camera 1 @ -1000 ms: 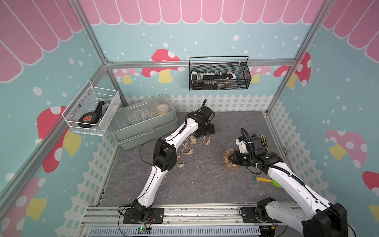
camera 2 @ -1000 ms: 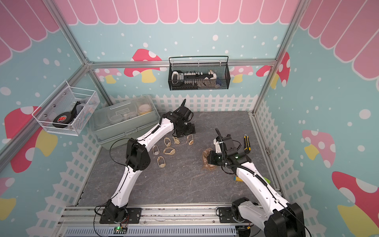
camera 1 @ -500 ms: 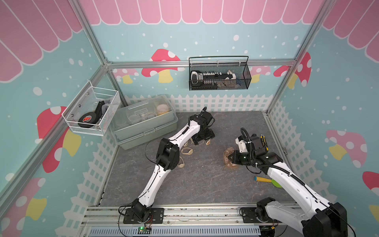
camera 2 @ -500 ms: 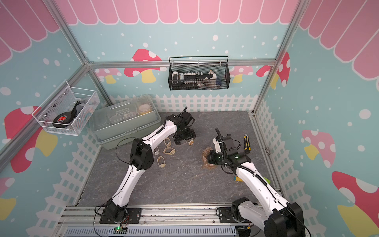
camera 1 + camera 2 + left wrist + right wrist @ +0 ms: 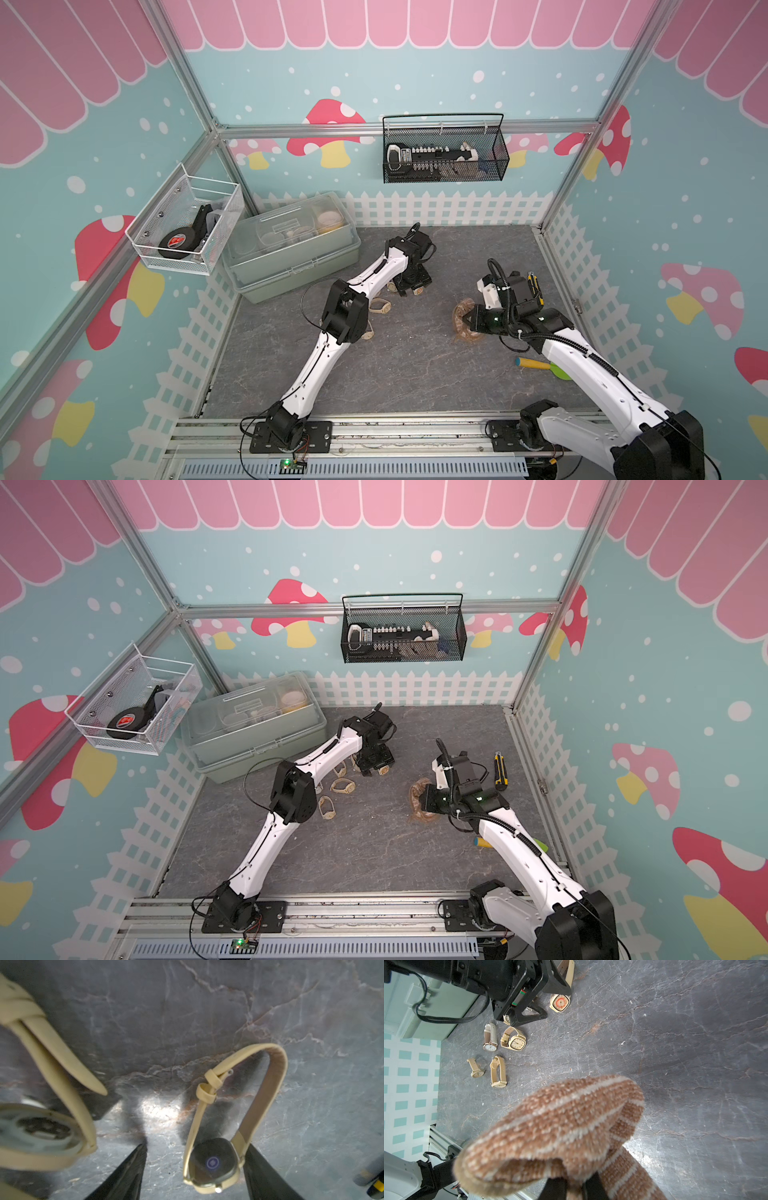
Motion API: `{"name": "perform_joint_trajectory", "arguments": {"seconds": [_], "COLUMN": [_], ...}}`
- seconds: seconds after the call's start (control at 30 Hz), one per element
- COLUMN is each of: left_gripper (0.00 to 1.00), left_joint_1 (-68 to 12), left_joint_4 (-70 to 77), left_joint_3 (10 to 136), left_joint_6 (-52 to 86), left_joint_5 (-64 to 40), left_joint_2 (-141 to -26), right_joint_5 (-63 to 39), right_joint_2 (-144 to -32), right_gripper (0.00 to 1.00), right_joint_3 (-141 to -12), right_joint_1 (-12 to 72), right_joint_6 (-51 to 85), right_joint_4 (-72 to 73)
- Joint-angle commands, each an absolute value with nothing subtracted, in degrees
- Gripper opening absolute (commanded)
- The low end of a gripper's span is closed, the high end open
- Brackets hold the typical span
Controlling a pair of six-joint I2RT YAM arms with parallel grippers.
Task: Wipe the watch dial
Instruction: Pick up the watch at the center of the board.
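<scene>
The left gripper's [image 5: 196,1148] two black jaws stand spread, one on each side of a cream-strapped wristwatch [image 5: 212,1164] with a rounded-square case. One jaw sits close against the case, though I cannot tell whether it touches. The other stands clear, so nothing is pinched. The strap is buckled into a loop, and the dial faces up at the wrist camera, looking dark and glossy there. This wristwatch lies on the grey marble-patterned worktop [image 5: 395,374], in its back half near the middle.

The right gripper's [image 5: 575,1186] jaws are pressed together on a fold of brown-and-cream striped knitted cloth [image 5: 560,1126]. It holds the cloth over the right half of the worktop, well apart from the wristwatch.

Several other pale-strapped watches [image 5: 515,1041] lie scattered between the left gripper and a pale green lidded plastic box [image 5: 291,249] in the back left corner. A yellow-and-black utility knife [image 5: 500,771] lies near the right edge.
</scene>
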State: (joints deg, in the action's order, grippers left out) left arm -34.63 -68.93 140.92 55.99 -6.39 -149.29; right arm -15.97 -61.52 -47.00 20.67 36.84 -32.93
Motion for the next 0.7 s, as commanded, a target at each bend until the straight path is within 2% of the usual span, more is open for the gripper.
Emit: {"name": "perform_joint_trajectory", "arguments": {"seconds": [0.0,0.17,0.37,0.57,0.67], "left_gripper": [0.67,0.73,0.75,0.66,0.55], "left_joint_1": [-34.87,-34.39,-33.60,-33.57,-33.49], "left_joint_4": [-70.23,-70.07,-69.62,-69.61,-69.29], "left_joint_3": [142.52,144.59,145.96,146.50,145.98], "left_joint_6": [55.72,55.02,54.85,53.76,53.31], "left_joint_5": [-4.20,-3.07,-2.98,-2.84,-2.50], "left_joint_2": [-151.00,-152.28,-154.19,-155.23,-155.39], "right_joint_5": [-15.37,-15.30,-15.38,-15.36,-15.38], "right_joint_2": [-60.64,-60.64,-60.89,-61.00,-61.08], "right_gripper": [0.00,0.00,0.00,0.00,0.00], "right_joint_3": [-47.56,-47.94,-48.44,-48.43,-48.47], "right_joint_1": [20.39,20.35,20.21,20.04,19.95], "right_joint_6": [35.97,35.34,34.65,34.45,34.45], "right_joint_4": [-32.39,-33.01,-33.57,-33.78,-33.71]}}
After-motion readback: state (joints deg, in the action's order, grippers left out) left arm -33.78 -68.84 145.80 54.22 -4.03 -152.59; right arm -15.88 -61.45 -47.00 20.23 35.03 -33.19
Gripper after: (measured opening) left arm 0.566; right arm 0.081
